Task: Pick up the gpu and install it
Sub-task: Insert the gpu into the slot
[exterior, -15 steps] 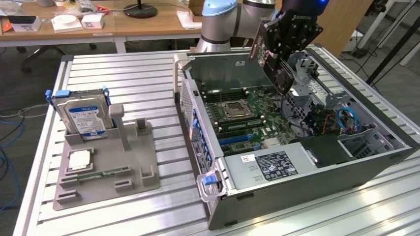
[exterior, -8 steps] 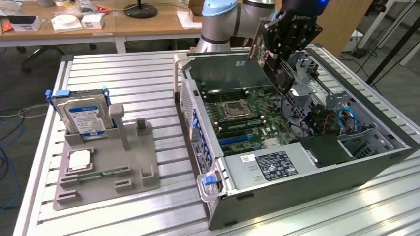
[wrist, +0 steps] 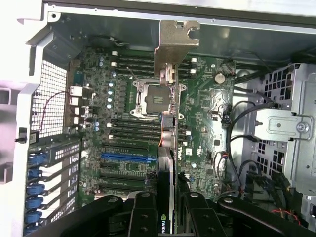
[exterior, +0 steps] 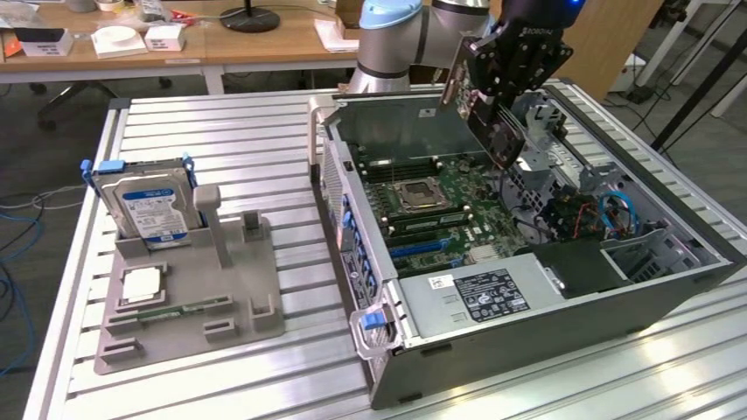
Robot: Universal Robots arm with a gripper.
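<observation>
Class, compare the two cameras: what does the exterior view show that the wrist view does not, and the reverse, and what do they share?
Exterior view adds: the hard drive standing in a grey holder on the slatted table, at the exterior view's left. Wrist view adds: a coin battery on the motherboard. Shared: the gripper holding the gpu over the open case and its CPU socket.

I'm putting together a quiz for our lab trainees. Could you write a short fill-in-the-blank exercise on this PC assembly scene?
1. The gripper is shut on the gpu, holding it above the open computer ____.
2. The hard drive stands upright in a grey holder at the exterior view's ____.
3. The gpu is ____ yet seated in a slot of the motherboard.

Missing words: case; left; not
</observation>
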